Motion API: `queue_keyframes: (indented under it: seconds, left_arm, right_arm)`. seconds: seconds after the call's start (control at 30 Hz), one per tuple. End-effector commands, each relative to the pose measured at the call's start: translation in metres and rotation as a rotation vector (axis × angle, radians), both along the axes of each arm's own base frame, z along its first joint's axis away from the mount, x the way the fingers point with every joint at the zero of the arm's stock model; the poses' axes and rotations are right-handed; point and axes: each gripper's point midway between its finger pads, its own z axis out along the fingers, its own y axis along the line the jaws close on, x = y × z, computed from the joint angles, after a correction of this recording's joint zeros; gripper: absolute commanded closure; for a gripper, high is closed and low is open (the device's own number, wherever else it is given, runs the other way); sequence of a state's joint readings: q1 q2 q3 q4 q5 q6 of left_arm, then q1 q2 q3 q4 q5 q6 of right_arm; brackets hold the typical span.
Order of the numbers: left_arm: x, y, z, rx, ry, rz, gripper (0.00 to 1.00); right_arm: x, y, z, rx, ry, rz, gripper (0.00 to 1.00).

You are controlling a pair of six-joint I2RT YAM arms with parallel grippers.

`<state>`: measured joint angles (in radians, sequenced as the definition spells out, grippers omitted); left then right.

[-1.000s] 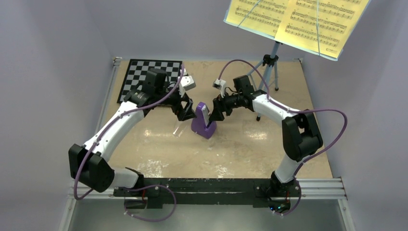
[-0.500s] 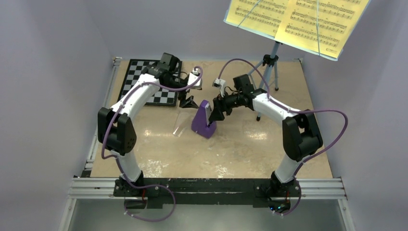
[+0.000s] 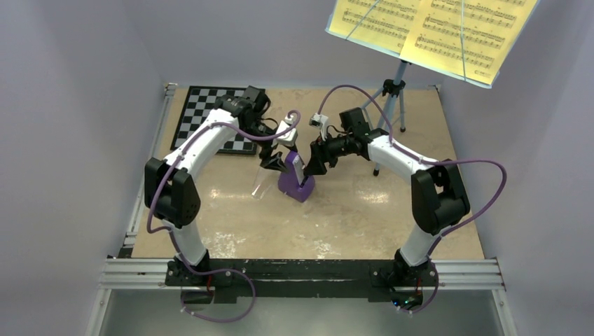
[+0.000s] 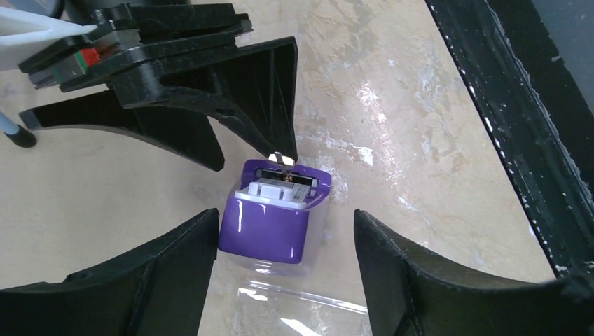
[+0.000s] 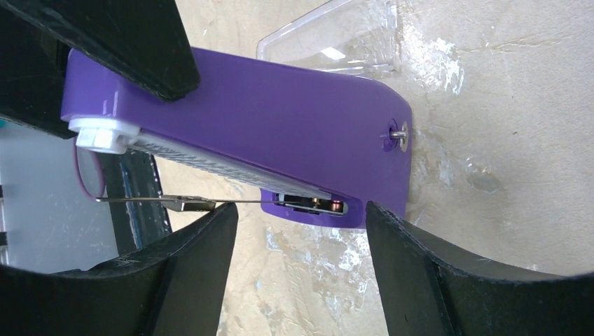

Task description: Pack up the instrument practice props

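Observation:
The small purple metronome (image 3: pixel 295 180) stands mid-table, its thin metal pendulum (image 5: pixel 183 203) swung out of its front slot. My left gripper (image 3: pixel 274 162) hangs over its left side. In the left wrist view the metronome (image 4: pixel 270 227) sits between open fingers (image 4: pixel 150 280), close to the left one, with a gap on the right. My right gripper (image 3: pixel 313 163) faces the metronome (image 5: pixel 280 115) from the right, open; the pendulum weight lies at one fingertip (image 5: pixel 210 224). Yellow sheet music (image 3: pixel 438 28) rests on the light blue music stand (image 3: pixel 394 87) at the back right.
A clear plastic cover (image 3: pixel 262 185) lies flat just left of the metronome. The black-and-white checkerboard (image 3: pixel 203 112) sits at the back left. The stand's tripod legs (image 3: pixel 403 122) stand behind the right arm. A black rail (image 4: pixel 511 126) edges the table's near side.
My left arm has swung in from the left, and its gripper has come down beside the metronome's top with the jaws narrower than before. The right gripper has barely moved.

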<state>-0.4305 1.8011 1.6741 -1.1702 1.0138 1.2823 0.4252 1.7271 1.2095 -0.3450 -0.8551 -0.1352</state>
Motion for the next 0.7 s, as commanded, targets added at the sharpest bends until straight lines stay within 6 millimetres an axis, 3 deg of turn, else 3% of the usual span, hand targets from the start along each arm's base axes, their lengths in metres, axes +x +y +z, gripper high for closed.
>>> queue_keyframes:
  seconds: [0.0,0.33,0.5,0.6,0.67]
  left_arm:
    - [-0.006,0.001,-0.001,0.010,0.004,-0.038,0.29]
    - [0.006,-0.003,-0.008,0.015,-0.006,0.006,0.61]
    - [0.004,-0.002,-0.010,0.028,0.010,0.008,0.69]
    - [0.002,-0.001,-0.012,0.037,0.023,-0.002,0.91]
    - [-0.001,0.001,-0.013,0.044,0.023,-0.020,1.00]
  right_arm:
    - [0.006,0.003,0.009,0.017,-0.033,0.013,0.29]
    - [0.006,0.004,0.005,0.014,-0.032,0.024,0.29]
    - [0.001,0.008,0.012,0.050,-0.023,0.068,0.29]
    - [-0.004,0.006,0.008,0.039,-0.020,0.094,0.28]
    - [-0.010,0.001,0.005,0.036,-0.018,0.118,0.28]
